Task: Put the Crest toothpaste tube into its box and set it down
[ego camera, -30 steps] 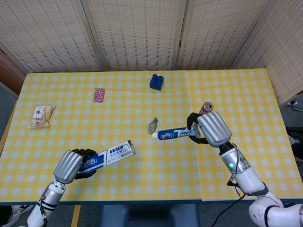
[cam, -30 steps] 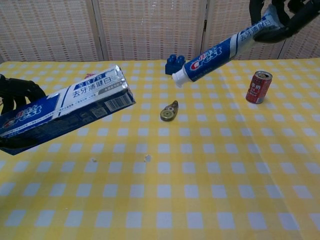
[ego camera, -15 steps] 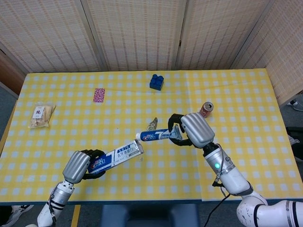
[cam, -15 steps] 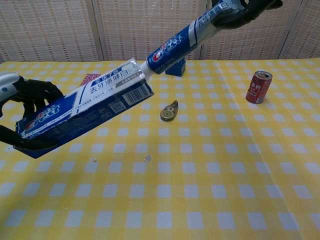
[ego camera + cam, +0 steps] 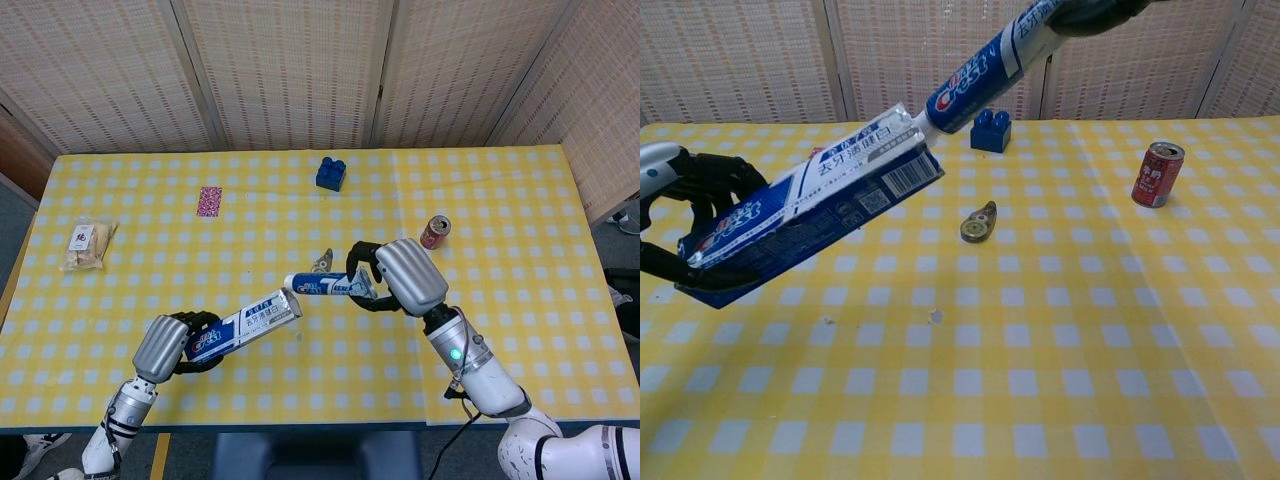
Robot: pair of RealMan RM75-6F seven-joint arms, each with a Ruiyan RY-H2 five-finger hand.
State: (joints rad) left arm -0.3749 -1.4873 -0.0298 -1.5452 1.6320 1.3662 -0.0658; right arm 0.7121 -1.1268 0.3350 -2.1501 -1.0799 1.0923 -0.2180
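My left hand (image 5: 168,345) (image 5: 685,215) grips the rear end of the blue and silver Crest box (image 5: 243,323) (image 5: 805,207), held above the table with its open mouth tilted up to the right. My right hand (image 5: 398,277) (image 5: 1095,12) holds the tail of the blue Crest toothpaste tube (image 5: 318,286) (image 5: 982,67). The tube slants down to the left, and its white cap end sits right at the box mouth. Whether the cap is inside the opening I cannot tell.
On the yellow checked table (image 5: 500,200) lie a blue toy block (image 5: 330,173) (image 5: 990,131), a red can (image 5: 435,231) (image 5: 1157,174), a small tape dispenser (image 5: 321,264) (image 5: 979,222), a pink card (image 5: 209,201) and a wrapped snack (image 5: 87,245) at far left.
My right hand has carried the tube leftward from mid-table until its cap meets the box mouth. My left hand has shifted and turned the box slightly toward it.
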